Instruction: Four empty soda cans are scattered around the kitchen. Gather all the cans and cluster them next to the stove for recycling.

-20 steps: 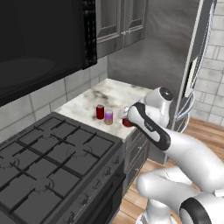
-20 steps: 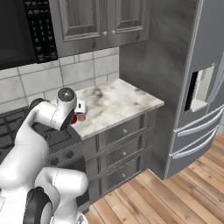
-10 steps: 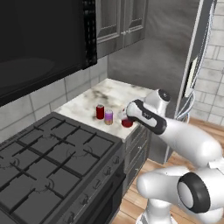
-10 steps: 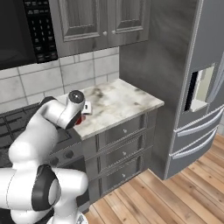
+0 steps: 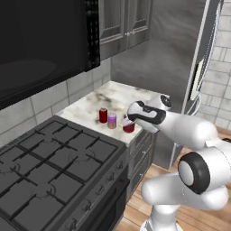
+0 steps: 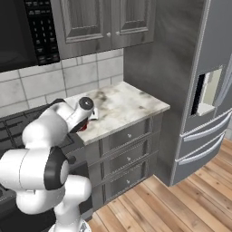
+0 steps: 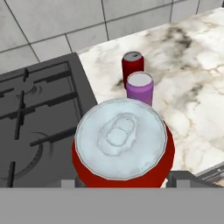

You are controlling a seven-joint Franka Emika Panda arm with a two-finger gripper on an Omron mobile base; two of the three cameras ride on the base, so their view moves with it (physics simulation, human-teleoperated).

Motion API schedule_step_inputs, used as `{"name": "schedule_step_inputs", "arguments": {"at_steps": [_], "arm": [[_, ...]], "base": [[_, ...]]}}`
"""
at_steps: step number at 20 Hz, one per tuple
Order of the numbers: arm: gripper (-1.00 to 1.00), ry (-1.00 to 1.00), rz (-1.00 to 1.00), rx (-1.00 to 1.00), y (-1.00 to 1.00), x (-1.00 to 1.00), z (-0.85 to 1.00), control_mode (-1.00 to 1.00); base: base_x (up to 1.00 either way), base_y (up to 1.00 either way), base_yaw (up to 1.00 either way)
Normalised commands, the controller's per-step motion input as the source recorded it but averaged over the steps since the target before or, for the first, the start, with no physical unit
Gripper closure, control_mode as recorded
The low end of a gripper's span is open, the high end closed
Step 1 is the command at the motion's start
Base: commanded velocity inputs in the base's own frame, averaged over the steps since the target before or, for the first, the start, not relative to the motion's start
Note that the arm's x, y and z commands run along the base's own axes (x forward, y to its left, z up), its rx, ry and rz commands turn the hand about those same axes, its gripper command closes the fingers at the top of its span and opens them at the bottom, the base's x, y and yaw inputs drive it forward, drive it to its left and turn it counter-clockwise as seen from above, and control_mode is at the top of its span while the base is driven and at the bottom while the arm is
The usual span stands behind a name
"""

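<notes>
A: Where do the cans sit?
B: A red can (image 7: 132,65) and a purple can (image 7: 140,88) stand upright on the marble counter (image 7: 197,87), just right of the stove (image 5: 49,171).
A: And the gripper (image 7: 124,181)?
B: It is clamped around a third can (image 7: 122,144), red, upright near the counter's front edge, beside the purple one.
</notes>
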Motion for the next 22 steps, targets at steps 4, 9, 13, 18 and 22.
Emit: {"name": "schedule_step_inputs", "arguments": {"at_steps": [4, 9, 13, 18, 22], "arm": [[1.00, 0.00, 0.05, 0.00, 0.00, 0.26, -0.27, -1.00], [1.00, -0.02, 0.03, 0.00, 0.00, 0.25, -0.26, -1.00], [1.00, -0.01, 0.01, 0.00, 0.00, 0.24, -0.19, -1.00], [1.00, 0.00, 0.00, 0.00, 0.01, 0.17, -0.15, -1.00], [1.00, 0.00, 0.00, 0.00, 0.02, 0.14, -0.12, -1.00]], "base": [[0.00, 0.00, 0.00], [0.00, 0.00, 0.00], [0.00, 0.00, 0.00], [0.00, 0.00, 0.00], [0.00, 0.00, 0.00]]}}
